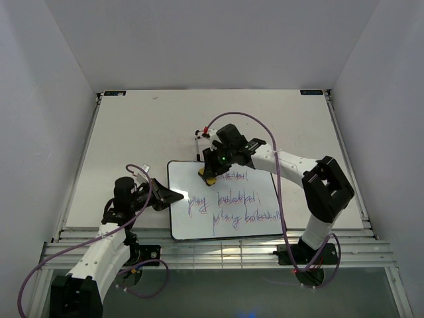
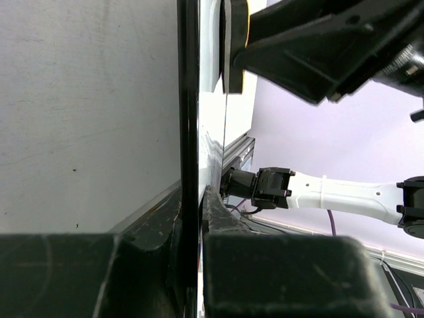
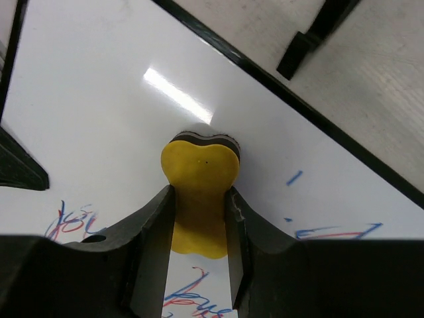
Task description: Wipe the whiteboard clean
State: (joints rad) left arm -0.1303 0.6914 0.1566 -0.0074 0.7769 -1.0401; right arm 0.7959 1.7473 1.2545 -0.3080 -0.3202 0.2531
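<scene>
From above, your right gripper [image 1: 212, 171] is clamped on a small yellow foam eraser [image 1: 209, 179], which it presses onto the large glossy white rectangular whiteboard [image 1: 199, 225] with the thin black frame. The board lies flat under that gripper, and lines of purple-blue handwriting [image 1: 232, 199] run just beside the eraser and back toward the arm bases. A small black wire stand [image 1: 199, 147] sits just beyond the right gripper, off the board on the pale table [image 1: 132, 132]. Your left gripper [image 1: 172, 197] is closed on the board's left edge. Through the left wrist camera, the black frame runs straight up between the left gripper's [image 2: 192, 265] two dark fingers [image 2: 86, 278], which pinch it from either side. The grey table [image 2: 86, 119] lies on one side of the frame and the whiteboard's [image 2: 212, 132] white face on the other. Ahead of the fingers, the eraser [image 2: 232, 46] rests edge-on against the board under the right gripper [image 2: 318, 46]. Through the right wrist camera, the right gripper's [image 3: 199, 228] jaws squeeze the waist of the eraser [image 3: 199, 172], whose dark felt layer touches the whiteboard [image 3: 99, 99]. Handwriting [image 3: 73, 218] lies on both sides of the fingers [image 3: 149, 238]. Part of the stand [image 3: 318, 33] lies ahead, past the frame.
</scene>
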